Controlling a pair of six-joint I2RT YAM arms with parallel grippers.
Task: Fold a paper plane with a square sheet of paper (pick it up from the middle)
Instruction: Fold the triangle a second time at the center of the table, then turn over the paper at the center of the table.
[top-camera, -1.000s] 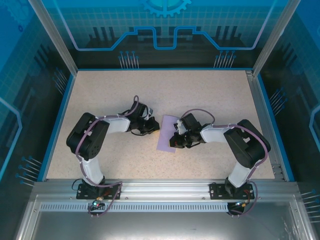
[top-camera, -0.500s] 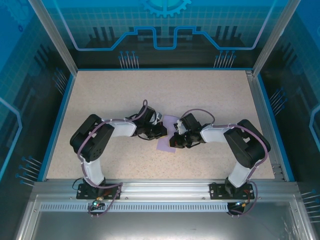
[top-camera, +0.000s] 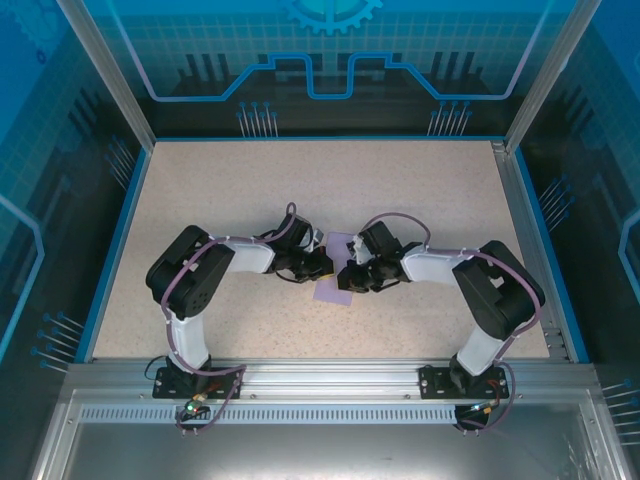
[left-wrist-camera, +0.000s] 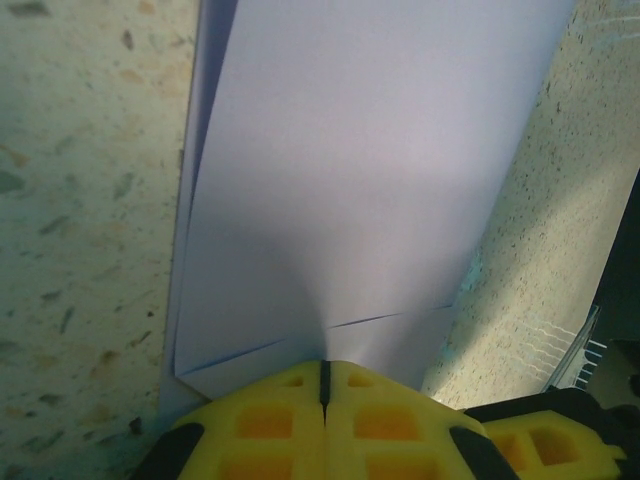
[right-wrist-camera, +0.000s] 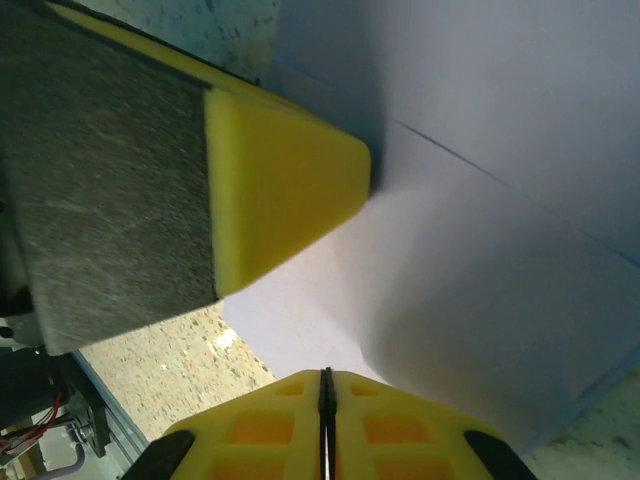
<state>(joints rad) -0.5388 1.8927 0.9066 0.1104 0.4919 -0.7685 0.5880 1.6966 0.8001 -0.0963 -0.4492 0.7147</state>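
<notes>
The square sheet of paper (top-camera: 328, 291), pale purple, lies folded on the table's middle, with layered edges and creases showing in the left wrist view (left-wrist-camera: 350, 180). My left gripper (top-camera: 323, 266) comes in from the left, jaws shut, yellow tips (left-wrist-camera: 323, 362) resting on the left side of the sheet. My right gripper (top-camera: 344, 279) comes in from the right, also shut, its tips (right-wrist-camera: 325, 372) on the paper (right-wrist-camera: 480, 250). In the right wrist view a yellow finger of the left gripper (right-wrist-camera: 280, 190) presses the sheet just ahead. The two grippers nearly touch. No finished paper plane shape shows.
The speckled beige table (top-camera: 420, 190) has a raised blue rim (top-camera: 112, 250) on the left, back and right. Aluminium posts and a rail (top-camera: 320, 375) frame the near edge, where both arm bases are bolted.
My left gripper has swung right from beside the sheet onto it, up against the right gripper. Less of the paper shows from above. The right gripper has shifted slightly.
</notes>
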